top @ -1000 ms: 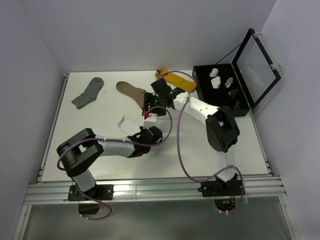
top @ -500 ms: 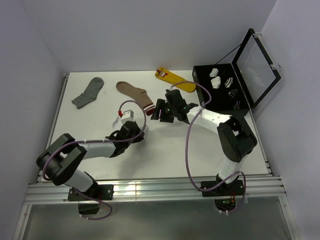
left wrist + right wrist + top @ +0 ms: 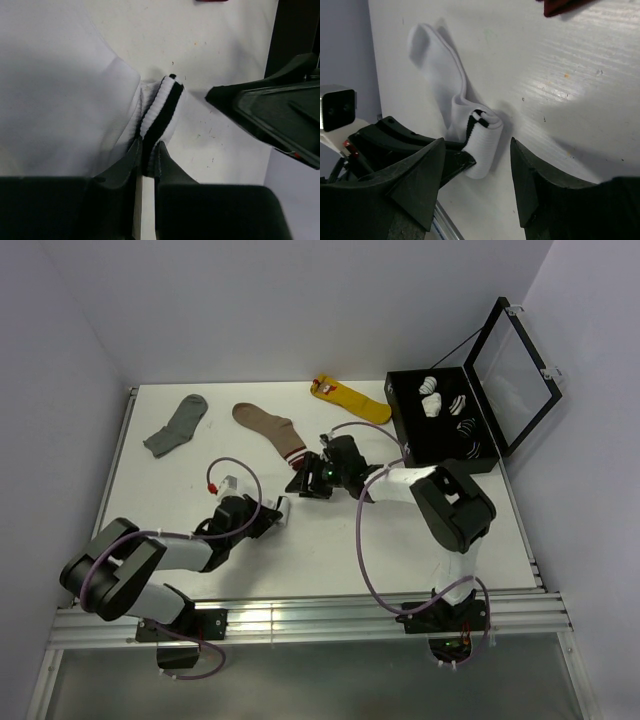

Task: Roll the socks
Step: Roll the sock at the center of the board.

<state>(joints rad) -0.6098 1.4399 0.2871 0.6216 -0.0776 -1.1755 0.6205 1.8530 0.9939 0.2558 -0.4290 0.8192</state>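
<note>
The socks (image 3: 447, 75) are light, limp knit. Let go, they will sag and spring open, so I would pinch them at the thick ribbed end, not the thin flat foot. They lie on the desk (image 3: 160, 480) in the middle of the top view, between the two claws. In the right wrist view they run from the upper left down to a folded end at the centre.

The left claw (image 3: 147, 150) is almost closed and pinches the striped cuff (image 3: 162, 107) at the lower middle of its own view. The right claw (image 3: 477, 142) is spread wide and holds nothing. Its fingers stand on either side of the folded end, apart from it as far as I can tell. That fold looks to me the best place to start a roll.

Counted:
- Socks to roll: a striped layer and a plain white layer show, so likely two, lying stacked.
- One grey sock (image 3: 175, 427), one brown sock (image 3: 265, 425) and one yellow sock (image 3: 352, 400), all along the top of the desk.
- One open black box (image 3: 408, 420) at the upper right, holding four or five white bundles (image 3: 433, 405), too small to count surely.
- Two claws
</note>
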